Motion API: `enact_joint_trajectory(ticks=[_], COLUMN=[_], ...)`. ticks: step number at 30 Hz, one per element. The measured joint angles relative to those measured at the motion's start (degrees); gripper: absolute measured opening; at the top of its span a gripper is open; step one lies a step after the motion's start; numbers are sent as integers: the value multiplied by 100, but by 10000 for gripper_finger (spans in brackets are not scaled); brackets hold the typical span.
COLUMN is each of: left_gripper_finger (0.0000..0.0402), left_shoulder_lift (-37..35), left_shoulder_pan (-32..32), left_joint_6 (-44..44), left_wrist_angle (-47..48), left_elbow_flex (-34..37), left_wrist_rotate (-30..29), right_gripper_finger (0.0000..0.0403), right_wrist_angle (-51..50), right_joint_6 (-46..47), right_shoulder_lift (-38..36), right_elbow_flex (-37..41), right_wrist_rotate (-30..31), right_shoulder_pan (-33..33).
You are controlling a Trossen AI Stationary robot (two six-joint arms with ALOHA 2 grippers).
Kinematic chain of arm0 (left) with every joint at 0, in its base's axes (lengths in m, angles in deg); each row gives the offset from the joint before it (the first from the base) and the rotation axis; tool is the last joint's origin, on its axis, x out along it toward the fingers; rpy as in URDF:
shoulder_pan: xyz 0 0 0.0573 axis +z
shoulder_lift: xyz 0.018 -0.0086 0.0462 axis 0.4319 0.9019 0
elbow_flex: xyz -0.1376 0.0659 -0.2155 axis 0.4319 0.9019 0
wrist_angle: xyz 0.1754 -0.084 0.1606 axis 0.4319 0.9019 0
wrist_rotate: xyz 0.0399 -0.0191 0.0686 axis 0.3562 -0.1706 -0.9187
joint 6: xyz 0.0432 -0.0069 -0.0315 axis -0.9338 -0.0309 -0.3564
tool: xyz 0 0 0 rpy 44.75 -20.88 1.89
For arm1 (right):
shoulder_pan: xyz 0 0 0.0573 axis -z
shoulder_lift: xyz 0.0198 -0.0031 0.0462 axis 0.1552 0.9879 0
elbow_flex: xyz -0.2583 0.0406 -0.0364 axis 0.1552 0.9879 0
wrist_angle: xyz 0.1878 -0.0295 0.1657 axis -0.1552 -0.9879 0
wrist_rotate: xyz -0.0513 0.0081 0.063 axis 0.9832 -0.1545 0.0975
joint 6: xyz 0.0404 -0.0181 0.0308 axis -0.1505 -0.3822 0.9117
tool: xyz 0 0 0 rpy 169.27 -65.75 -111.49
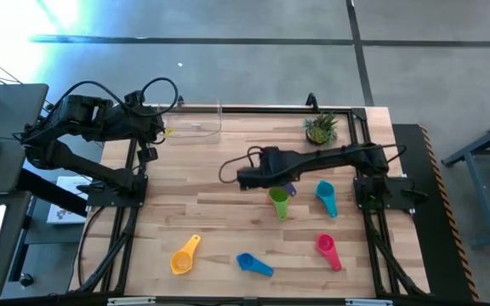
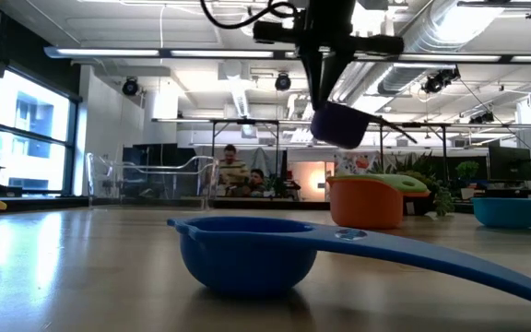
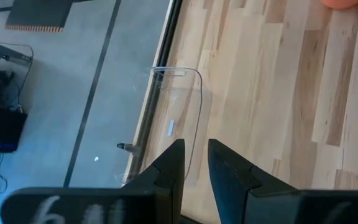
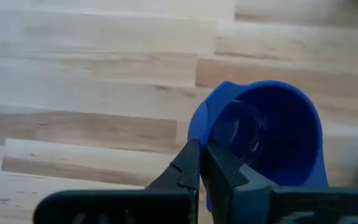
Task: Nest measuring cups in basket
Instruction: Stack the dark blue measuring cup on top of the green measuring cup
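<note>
Right wrist view shows the right gripper (image 4: 202, 163) pinched tight on the thin rim of the purple cup (image 4: 272, 134), its bowl hanging open-side toward the camera, clear of the wooden table (image 4: 92, 74). From the low view the same cup (image 2: 339, 124) dangles tilted under the gripper (image 2: 324, 88), well above the tabletop. Overhead, this arm reaches over the middle of the table, beside the green cup (image 1: 280, 202).

The step in hand looks like carrying the purple cup to the green cup, which sits near the middle of the table. To do it well, I would keep the lift high enough to pass the green cup's rim, level the bowl before letting go, and lower it upright into the green cup so later cups can drop inside. A rim pinch is narrow, so slow travel should stop the cup swinging.

The left gripper (image 3: 196, 163) waits over the basket's corner, its fingers nearly together with nothing between them.

The cups are smooth, glossy moulded plastic, round bowls with short flat handles: teal (image 1: 326, 197), pink (image 1: 327, 249), blue (image 1: 254, 264) and yellow (image 1: 185, 255) lie scattered, apart from one another. The basket is thin, see-through and rounded at its corners; the table is pale planked wood with a matt grain.
</note>
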Motion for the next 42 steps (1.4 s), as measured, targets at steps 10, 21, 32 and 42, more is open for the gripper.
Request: enact_joint_trajectory(ticks=[10,21,32,42], left_gripper_finger=[62,62,62,62], left_shoulder_lift=[0,-2,-2,-2], left_shoulder_pan=[0,0,0,0], left_joint_6=[0,-4,-151,-246], left_wrist_angle=[0,-2,-2,2], left_elbow_flex=[1,2,2,2], left_wrist_rotate=[4,487,496,494], right_gripper_finger=[0,0,0,0], right_wrist_angle=[-210,-272,-294,-402], right_joint_6=[1319,2519,2634,2592], right_shoulder_lift=[0,327,435,464], right_elbow_flex=[0,50,52,52], right_wrist_rotate=[35,-366,-371,-697], right_shoulder_pan=[-510,-689,-499,-287])
